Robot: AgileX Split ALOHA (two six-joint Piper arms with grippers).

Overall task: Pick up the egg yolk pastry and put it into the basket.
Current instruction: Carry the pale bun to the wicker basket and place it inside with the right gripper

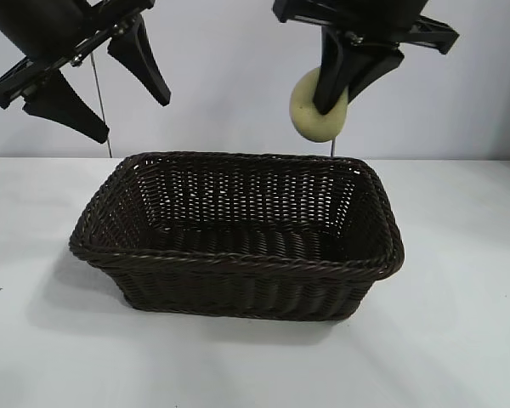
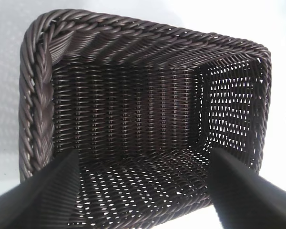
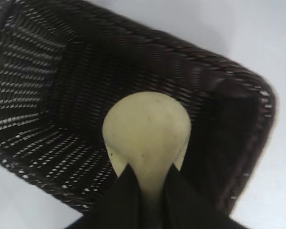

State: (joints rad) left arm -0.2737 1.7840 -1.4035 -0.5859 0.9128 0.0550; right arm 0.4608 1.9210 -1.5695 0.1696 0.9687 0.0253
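Above basket point(image 1: 238, 263) far rim: my right fingers point(image 1: 336, 81) pinching egg yolk pastry point(image 1: 310, 115), pickup done, drop remaining. Left fingers point(image 1: 98, 81) spread, idle, holding nothing.

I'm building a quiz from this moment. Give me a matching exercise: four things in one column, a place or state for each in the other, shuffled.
1. egg yolk pastry
2. basket
3. left gripper
4. right gripper

A. open, holding nothing
B. standing on the white table, nothing inside
C. shut on the pastry
D. held in the air above the basket's far rim

Pairs: 1-D, 2-B, 3-A, 4-C
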